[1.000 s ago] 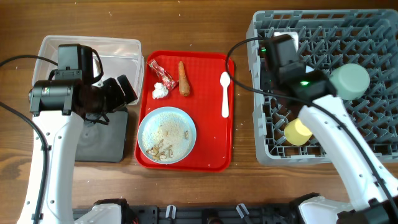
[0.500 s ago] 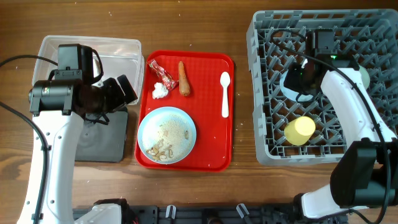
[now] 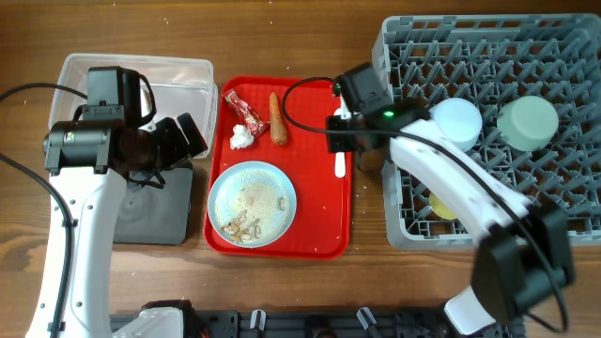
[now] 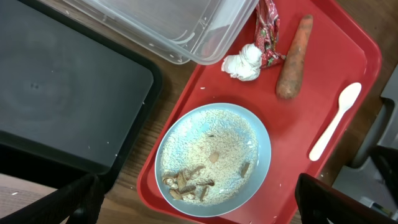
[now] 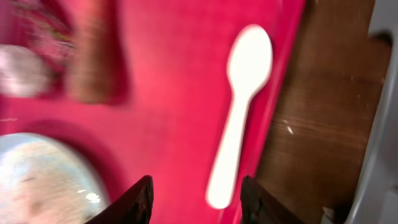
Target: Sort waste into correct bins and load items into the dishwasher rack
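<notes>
Right gripper (image 5: 196,198) hovers, jaws released, white spoon (image 5: 241,112) at 12 o'clock. Left gripper (image 4: 199,199) spread wide, empty, over light blue plate (image 4: 263,140).

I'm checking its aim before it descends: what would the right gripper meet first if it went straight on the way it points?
The right gripper would probably meet the white spoon first, near its handle end, lying on the red tray; depth is unclear.

Glossy red plastic tray (image 3: 324,239), wood-grain table (image 3: 282,38)
</notes>
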